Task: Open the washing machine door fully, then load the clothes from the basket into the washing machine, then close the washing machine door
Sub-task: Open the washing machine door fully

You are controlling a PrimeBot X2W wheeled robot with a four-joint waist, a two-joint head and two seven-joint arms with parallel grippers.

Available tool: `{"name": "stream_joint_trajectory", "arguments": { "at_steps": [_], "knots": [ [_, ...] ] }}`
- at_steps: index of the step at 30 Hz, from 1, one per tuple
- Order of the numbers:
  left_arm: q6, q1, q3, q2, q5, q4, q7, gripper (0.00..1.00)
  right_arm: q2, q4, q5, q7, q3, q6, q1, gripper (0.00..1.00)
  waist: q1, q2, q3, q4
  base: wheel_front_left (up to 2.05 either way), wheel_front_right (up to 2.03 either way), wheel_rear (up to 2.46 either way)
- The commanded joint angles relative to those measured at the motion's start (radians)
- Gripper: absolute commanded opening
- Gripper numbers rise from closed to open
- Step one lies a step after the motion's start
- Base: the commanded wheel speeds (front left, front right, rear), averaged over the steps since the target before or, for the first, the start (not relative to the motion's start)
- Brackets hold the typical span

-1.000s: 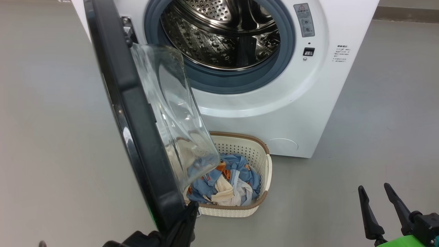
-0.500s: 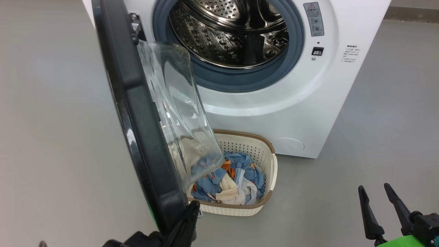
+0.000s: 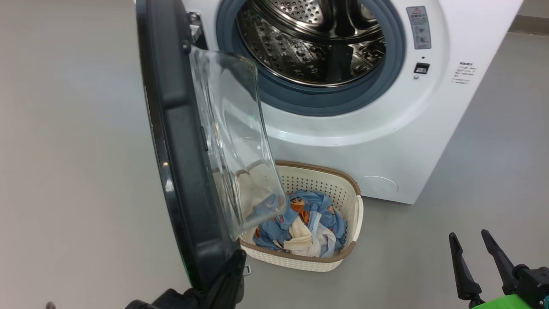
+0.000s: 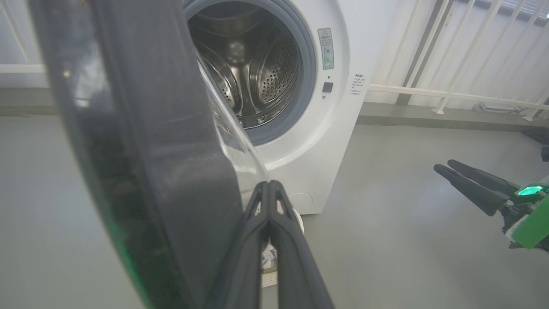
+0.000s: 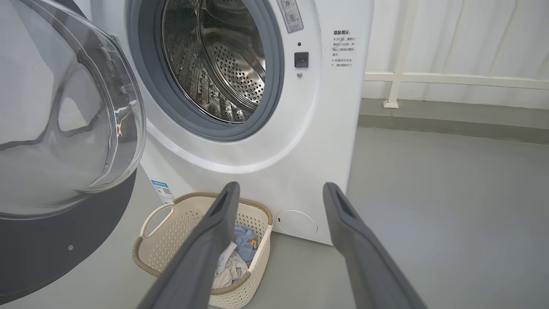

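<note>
Washing machine door (image 3: pixel 176 128) open partway | left hand (image 4: pixel 268 186) closed tight, touching it | right hand (image 5: pixel 281 189) wide, empty

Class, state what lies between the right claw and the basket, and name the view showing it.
Only bare grey floor lies between the right claw and the basket; the head view shows this.

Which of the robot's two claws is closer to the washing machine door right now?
The left. The left gripper, shut, sits right at the lower edge of the washing machine door; the right gripper, open, hangs apart over the floor to its right.
</note>
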Motion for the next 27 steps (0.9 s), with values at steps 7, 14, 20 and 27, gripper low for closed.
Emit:
{"name": "stream_joint_trajectory", "arguments": {
  "at_steps": [7, 14, 20, 27],
  "knots": [
    [0.043, -0.054, 0.090, 0.007, 0.000, -0.009, -0.018, 0.00, -0.018, -0.020, -0.001, -0.012, 0.031, 0.002, -0.021, 1.00, 0.0000, 0.0000, -0.004, 0.060, 0.00, 0.00, 0.00],
    [0.066, -0.053, 0.160, 0.019, -0.023, 0.019, -0.053, 0.00, -0.025, -0.018, 0.001, -0.012, 0.040, 0.002, -0.019, 1.00, 0.0000, 0.0000, -0.003, 0.094, 0.00, 0.00, 0.00],
    [0.087, -0.063, 0.222, 0.024, -0.045, 0.059, -0.092, 0.00, -0.032, -0.019, 0.002, -0.012, 0.046, 0.002, -0.023, 1.00, 0.0000, 0.0000, 0.007, 0.102, 0.00, 0.00, 0.00],
    [0.109, -0.109, 0.336, 0.033, -0.097, 0.144, -0.178, 0.00, -0.052, -0.019, 0.006, -0.012, 0.053, 0.002, -0.025, 1.00, 0.0000, 0.0000, 0.029, 0.097, 0.00, 0.00, 0.00]
  ]
}}
